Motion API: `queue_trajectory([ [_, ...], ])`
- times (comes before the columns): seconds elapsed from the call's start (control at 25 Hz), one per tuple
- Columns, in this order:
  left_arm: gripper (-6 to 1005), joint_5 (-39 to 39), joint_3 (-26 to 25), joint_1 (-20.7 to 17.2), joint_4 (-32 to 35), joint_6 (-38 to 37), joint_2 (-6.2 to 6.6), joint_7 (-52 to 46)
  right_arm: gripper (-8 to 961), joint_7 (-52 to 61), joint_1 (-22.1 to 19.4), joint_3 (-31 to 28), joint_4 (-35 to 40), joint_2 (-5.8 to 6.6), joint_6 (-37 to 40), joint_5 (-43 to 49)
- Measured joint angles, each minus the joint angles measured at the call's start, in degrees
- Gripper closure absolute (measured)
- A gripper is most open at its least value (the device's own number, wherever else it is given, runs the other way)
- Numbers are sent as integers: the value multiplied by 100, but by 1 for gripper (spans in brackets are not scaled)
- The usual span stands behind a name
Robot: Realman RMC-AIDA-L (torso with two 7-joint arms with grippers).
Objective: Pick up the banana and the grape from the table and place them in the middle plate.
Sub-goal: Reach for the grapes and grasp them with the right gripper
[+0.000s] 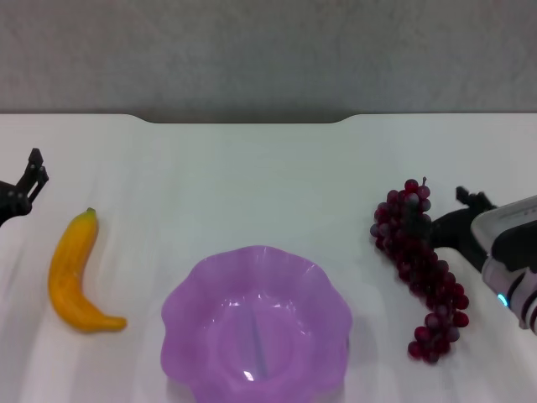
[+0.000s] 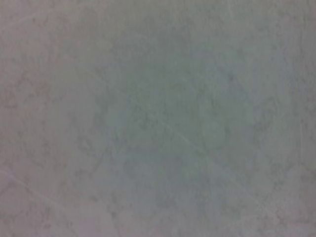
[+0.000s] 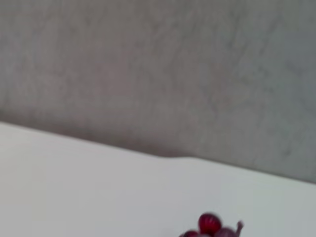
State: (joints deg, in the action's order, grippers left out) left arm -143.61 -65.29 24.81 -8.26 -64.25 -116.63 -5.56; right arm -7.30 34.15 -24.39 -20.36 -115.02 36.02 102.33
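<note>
The banana (image 1: 71,273) lies on the white table (image 1: 252,185) at the left, green stem tip pointing away. The grape bunch (image 1: 424,269) lies at the right, running from far to near; its top shows in the right wrist view (image 3: 211,224). The purple scalloped middle plate (image 1: 193,302) sits empty at the near centre. My right gripper (image 1: 440,211) is open at the upper part of the grape bunch, coming in from the right, still above the grapes. My left gripper (image 1: 33,178) is open at the left edge, beyond and left of the banana, apart from it.
The table's far edge has a shallow notch (image 1: 243,120) with a grey wall behind it. The left wrist view shows only a grey surface. Bare tabletop lies between the banana, the plate and the grapes.
</note>
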Motion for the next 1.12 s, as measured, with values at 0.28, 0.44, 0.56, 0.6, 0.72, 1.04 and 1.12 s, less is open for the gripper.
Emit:
queue_trajectory([
  [0.28,122,0,1,10,-25,0,-13,118,47,1,50,-2,-95,-9,-547,306],
  [0.44,122,0,29,6,-57,0,-9,119,47,1,72,7,-143,-5,-744,316],
  [0.56,121,0,32,6,-60,0,-9,120,48,0,73,34,-151,-4,-790,321],
  [0.6,121,0,33,5,-61,0,-9,120,48,1,73,48,-153,-3,-791,323],
  [0.72,121,0,34,-1,-61,0,-9,122,48,16,73,73,-160,-3,-794,323],
  [1.04,122,0,35,-3,-62,-14,-9,126,48,58,-9,75,-170,-10,-799,281],
  [1.12,122,0,35,-3,-62,-19,-9,126,47,58,-39,75,-170,-11,-799,279],
])
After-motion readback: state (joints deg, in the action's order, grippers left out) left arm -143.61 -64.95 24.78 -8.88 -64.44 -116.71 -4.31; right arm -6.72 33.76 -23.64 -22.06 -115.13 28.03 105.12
